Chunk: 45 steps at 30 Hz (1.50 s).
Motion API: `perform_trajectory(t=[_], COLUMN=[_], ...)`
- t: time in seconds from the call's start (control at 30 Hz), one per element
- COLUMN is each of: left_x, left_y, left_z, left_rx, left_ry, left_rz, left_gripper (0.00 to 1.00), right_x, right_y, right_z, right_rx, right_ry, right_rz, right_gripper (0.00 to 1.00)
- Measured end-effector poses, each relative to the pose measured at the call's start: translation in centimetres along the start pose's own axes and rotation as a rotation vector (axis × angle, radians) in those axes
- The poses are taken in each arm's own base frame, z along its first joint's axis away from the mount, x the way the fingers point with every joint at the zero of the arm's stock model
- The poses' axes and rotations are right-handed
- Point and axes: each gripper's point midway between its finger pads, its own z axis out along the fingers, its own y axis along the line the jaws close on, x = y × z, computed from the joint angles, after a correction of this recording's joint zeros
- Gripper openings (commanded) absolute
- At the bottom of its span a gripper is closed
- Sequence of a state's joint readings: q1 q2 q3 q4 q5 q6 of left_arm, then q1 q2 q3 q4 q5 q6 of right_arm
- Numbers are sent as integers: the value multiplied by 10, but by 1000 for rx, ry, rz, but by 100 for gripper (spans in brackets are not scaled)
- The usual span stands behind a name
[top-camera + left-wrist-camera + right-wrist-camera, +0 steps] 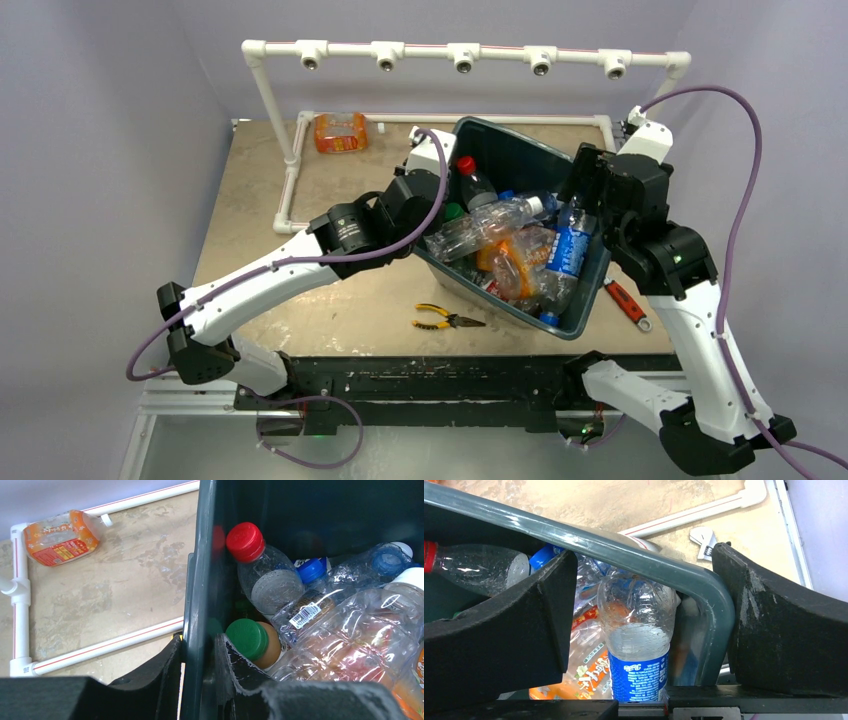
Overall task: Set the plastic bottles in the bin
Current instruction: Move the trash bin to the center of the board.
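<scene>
A: Biggest first?

B: Tan, scuffed table (pixel 300 200); white pipe frame (pixel 290 190) along its 9 to 12 o'clock edges; the bin (pixel 520 150), dark teal, at about 3 o'clock from the table's middle

A: And the arms?

B: Left gripper (pixel 199 645) at the bin's 10 o'clock wall, one finger outside and one inside, loosely around that wall; right gripper (pixel 644 565) at the 2 o'clock corner, jaws released and spread wide, straddling the rim without touching it

A: Bottles?

B: Plastic bottles (pixel 510 245) heaped inside the bin, clear and orange; a red-capped bottle (pixel 260 565) by the left fingers, a blue-labelled bottle (pixel 636 645) between the right ones; a flattened orange bottle (pixel 340 131) out at 11 o'clock on the table

A: Smaller still?

B: Yellow-handled pliers (pixel 445 320) at 6 o'clock; red-handled wrench (pixel 628 304) at 4 o'clock, just beside the bin
</scene>
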<state>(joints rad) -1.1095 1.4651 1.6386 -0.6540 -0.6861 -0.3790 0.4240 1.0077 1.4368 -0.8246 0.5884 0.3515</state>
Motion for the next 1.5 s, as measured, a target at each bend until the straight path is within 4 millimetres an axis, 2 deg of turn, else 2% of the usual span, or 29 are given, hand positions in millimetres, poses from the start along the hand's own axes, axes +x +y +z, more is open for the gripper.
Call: perform_trajectory(t=[0.17, 0.53, 0.57, 0.6, 0.67, 1.03, 1.27, 1.5], left_x=[1, 6, 6, 7, 8, 7, 9, 6], left_y=[-7, -22, -23, -24, -24, -34, -27, 6], left_z=[1, -2, -2, -2, -1, -6, -13, -10], left_rx=[25, 61, 62, 64, 62, 82, 69, 47], left_ry=[6, 15, 16, 17, 18, 20, 52, 112], left_rz=[-29, -46, -44, -43, -37, -29, -4, -45], left_gripper=[25, 36, 32, 24, 0, 0, 0, 0], right_x=[0, -10, -11, -13, -16, -14, -16, -12], right_y=[-4, -13, -13, -14, -16, -38, -25, 8], right_z=[-3, -7, -8, -9, -12, -23, -20, -3], right_rx=[23, 72, 71, 71, 76, 131, 72, -30], right_ry=[25, 44, 41, 38, 26, -8, -13, 31], right_rz=[-18, -56, -55, -54, -53, -64, -58, -49], right_gripper=[99, 99, 99, 99, 99, 99, 99, 99])
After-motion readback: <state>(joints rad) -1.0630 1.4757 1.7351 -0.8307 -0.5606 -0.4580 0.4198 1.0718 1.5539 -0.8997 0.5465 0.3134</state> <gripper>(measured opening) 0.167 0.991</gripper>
